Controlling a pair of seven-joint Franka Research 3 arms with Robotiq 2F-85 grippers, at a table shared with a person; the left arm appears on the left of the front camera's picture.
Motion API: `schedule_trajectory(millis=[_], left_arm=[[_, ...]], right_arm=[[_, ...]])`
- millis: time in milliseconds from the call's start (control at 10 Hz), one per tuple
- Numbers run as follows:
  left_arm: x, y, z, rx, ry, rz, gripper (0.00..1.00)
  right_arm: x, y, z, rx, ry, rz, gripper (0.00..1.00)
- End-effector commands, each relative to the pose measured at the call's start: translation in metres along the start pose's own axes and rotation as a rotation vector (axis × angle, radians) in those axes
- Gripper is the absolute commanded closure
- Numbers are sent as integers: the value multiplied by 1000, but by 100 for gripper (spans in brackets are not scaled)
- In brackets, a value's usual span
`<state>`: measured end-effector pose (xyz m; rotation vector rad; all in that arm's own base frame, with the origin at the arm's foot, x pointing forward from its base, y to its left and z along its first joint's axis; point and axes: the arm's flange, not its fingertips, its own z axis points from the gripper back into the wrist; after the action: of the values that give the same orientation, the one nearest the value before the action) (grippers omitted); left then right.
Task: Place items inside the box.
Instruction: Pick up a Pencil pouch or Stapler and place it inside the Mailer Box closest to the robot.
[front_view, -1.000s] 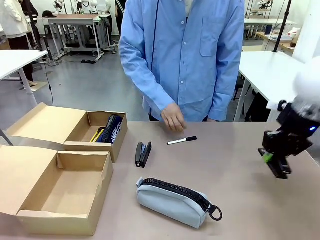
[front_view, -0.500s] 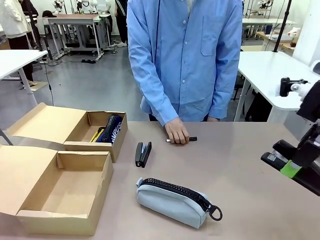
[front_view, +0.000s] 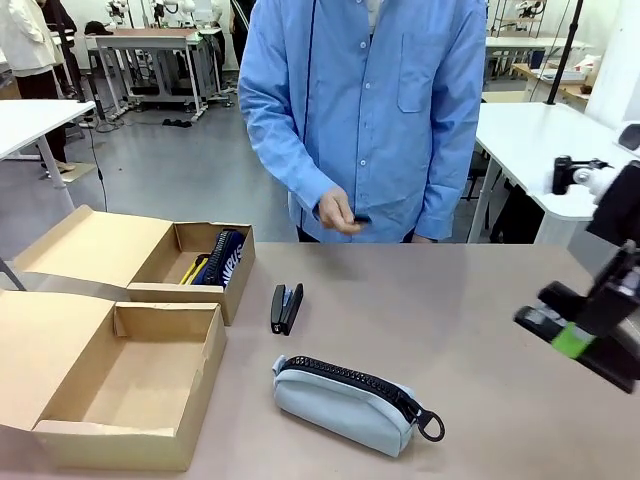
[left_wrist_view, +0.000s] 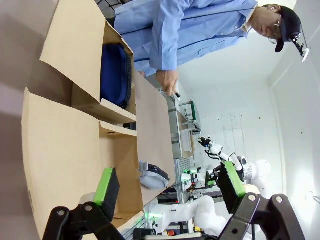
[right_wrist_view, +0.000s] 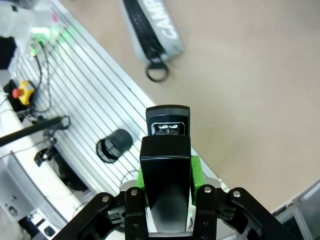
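- Stapler, black: held off the table over its right edge, clamped between the green pads of the right claw. In the right wrist view the stapler sticks out past the fingertips, metal mouth facing the camera, and the right claw is closed part-way, with both pads against the stapler's sides.
- Second stapler, also black: lies flat near the middle of the table, just beside the right wall of the far box, apart from both claws.
- Grey pouch: lies on its side by the table's near edge, about the middle, black zip upward and ring pull at its right end. In the right wrist view white letters "CAMP" show on the grey pouch.
- Navy pouch: stands on edge inside the far box at the table's left edge, white lettering on it. A yellow item lies just to its left in the same box, too hidden to say more.
- Near box: sits at the near left corner, lid flap open.
- Marker: held in the person's hand above the far edge, with just its dark end showing.
- Left claw: fingers spread wide with nothing between them, off to the side of the near box.
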<state>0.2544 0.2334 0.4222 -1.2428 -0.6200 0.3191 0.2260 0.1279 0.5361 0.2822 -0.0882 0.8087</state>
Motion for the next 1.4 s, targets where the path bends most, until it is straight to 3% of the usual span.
schedule_trajectory(millis=[0,100,400,500,600,700,800,900,1000,1100,1200,1300], left_arm=[[-1,-1,-1,-24,-13,-21,0],[-1,-1,-1,-24,-13,-21,0],[-1,-1,-1,-24,-13,-21,0],[-1,-1,-1,-24,-13,-21,0],[-1,-1,-1,-24,-13,-21,0],[-1,-1,-1,-24,-13,-21,0],[-1,-1,-1,-24,-13,-21,0],[-1,-1,-1,-24,-13,-21,0],[-1,-1,-1,-24,-13,-21,0],[-1,-1,-1,-24,-13,-21,0],[-1,-1,-1,-24,-13,-21,0],[-1,-1,-1,-24,-13,-21,0]], right_arm=[[65,53,-5,81,-47,-153,63],[96,82,-16,93,-62,-152,63],[188,191,-87,54,52,-105,63],[199,214,-103,-58,73,-61,63],[192,197,-92,-39,222,102,63],[170,209,-101,59,47,-73,63],[170,209,-101,59,47,-73,63],[188,217,-117,22,129,1,63],[212,233,-127,78,77,-69,63],[243,250,-142,153,-36,-185,63],[278,267,-157,261,-150,-392,63],[305,274,-173,312,-204,-586,63]])
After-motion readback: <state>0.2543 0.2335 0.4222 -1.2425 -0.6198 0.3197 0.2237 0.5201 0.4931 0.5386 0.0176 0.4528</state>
